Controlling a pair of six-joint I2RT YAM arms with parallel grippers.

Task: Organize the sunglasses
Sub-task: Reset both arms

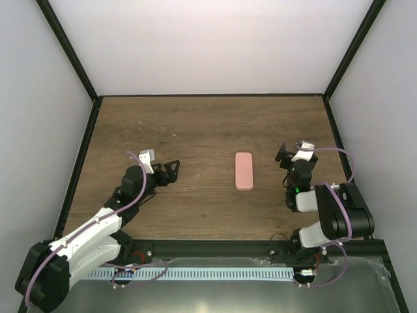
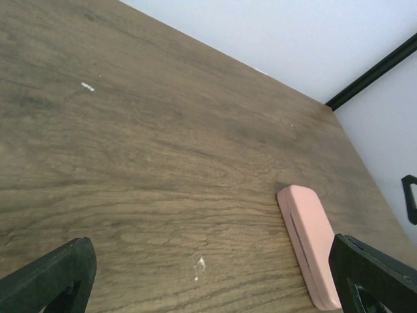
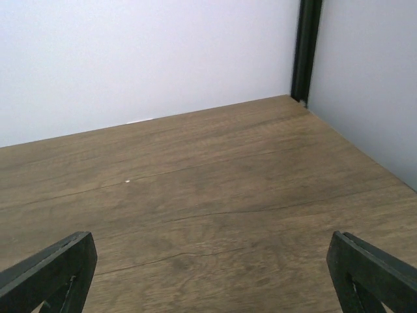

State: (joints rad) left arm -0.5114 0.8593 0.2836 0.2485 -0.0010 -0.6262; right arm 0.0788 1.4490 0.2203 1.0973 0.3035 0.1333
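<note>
Pink hard case (image 1: 244, 171) lies shut between our left gripper (image 1: 171, 171) and right gripper (image 1: 285, 155), both gaping empty; sunglasses unseen, perhaps inside, so we should steady it before prying.

I'm looking at a brown wood-grain surface (image 1: 195, 124). A pink case (image 1: 244, 171) lies flat on it, right of centre, its long side running front to back. A few small white specks (image 2: 199, 264) dot the wood, possibly chips or crumbs.
</note>
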